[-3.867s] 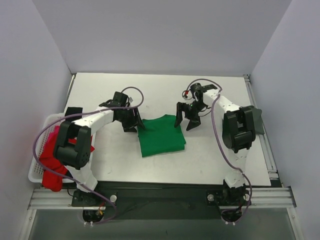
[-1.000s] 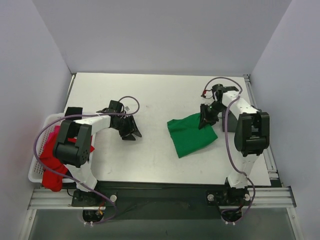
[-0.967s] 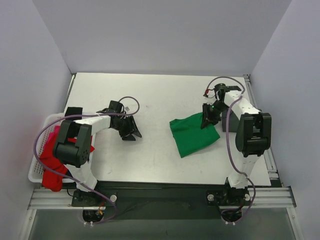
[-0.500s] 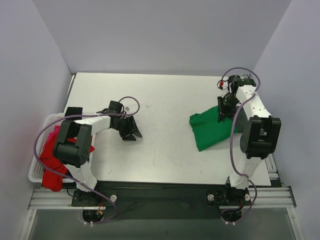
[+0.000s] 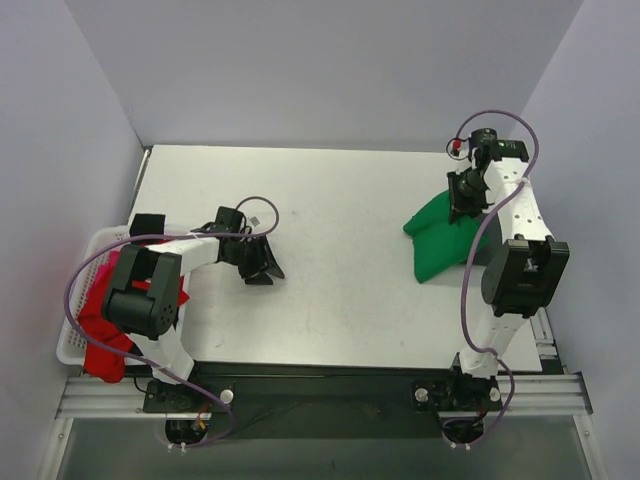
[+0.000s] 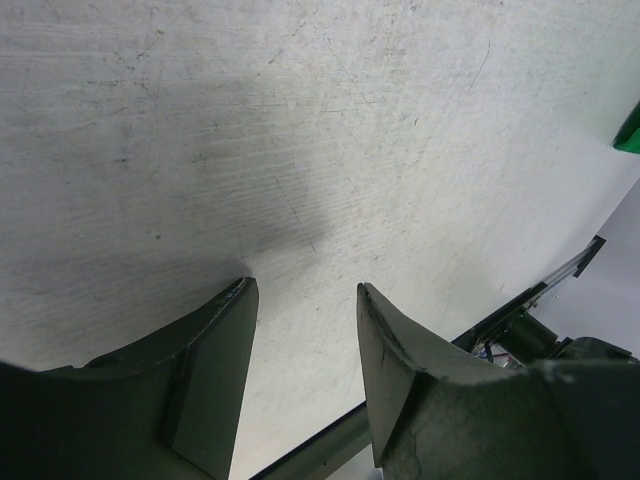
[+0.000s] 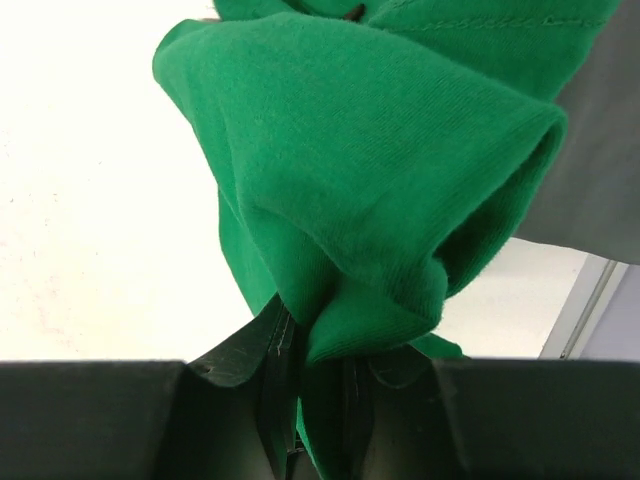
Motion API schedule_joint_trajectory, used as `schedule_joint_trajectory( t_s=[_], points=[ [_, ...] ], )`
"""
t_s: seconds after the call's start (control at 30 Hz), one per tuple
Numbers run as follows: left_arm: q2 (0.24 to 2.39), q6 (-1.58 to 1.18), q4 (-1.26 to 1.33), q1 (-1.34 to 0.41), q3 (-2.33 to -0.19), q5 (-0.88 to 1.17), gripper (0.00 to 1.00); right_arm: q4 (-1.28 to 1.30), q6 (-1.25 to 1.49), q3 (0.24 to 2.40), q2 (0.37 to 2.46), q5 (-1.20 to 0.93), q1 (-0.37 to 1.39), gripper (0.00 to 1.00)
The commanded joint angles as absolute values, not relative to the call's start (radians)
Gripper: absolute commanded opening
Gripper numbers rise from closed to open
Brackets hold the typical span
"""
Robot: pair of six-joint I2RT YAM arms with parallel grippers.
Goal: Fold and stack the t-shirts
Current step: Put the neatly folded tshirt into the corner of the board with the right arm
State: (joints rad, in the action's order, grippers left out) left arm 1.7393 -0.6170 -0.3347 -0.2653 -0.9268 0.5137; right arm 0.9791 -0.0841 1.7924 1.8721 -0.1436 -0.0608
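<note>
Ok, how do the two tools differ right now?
The left tool is open and empty; the right tool is shut on the green t-shirt. The left tool sits low over the bare table on its left side; the right tool is at the far right. Both are dark and two-fingered.

green t-shirt (image 5: 437, 245): folded, bunched, far right | red t-shirt (image 5: 100, 348): heaped, far left

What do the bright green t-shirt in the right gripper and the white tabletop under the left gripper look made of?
The bright green t-shirt: soft knit cloth, probably cotton jersey, matte; fine knit texture and a stitched hem show, and it bunches in the right gripper. The white tabletop: hard, smooth board, perhaps laminate or paint, dull finish; fine scratches and scuffs mark it.
</note>
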Motion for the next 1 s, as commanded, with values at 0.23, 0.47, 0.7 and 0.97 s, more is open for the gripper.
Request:
schedule_joint_trajectory(
  t_s=[0.23, 0.47, 0.7, 0.97],
  points=[
    [1.720, -0.603, -0.314, -0.261, -0.899, 0.511, 0.55, 1.060, -0.101, 1.914, 1.862, -0.170, -0.127, 0.00],
    [1.720, -0.606, -0.311, -0.261, -0.885, 0.511, 0.54, 1.071, -0.103, 1.951, 1.867, -0.196, -0.144, 0.00],
    [1.709, -0.604, -0.311, -0.261, -0.870, 0.512, 0.54, 1.069, -0.104, 1.971, 1.861, -0.218, -0.181, 0.00],
    [1.697, -0.597, -0.324, -0.261, -0.867, 0.511, 0.54, 1.069, -0.104, 1.982, 1.878, -0.238, -0.236, 0.00]
  ],
)
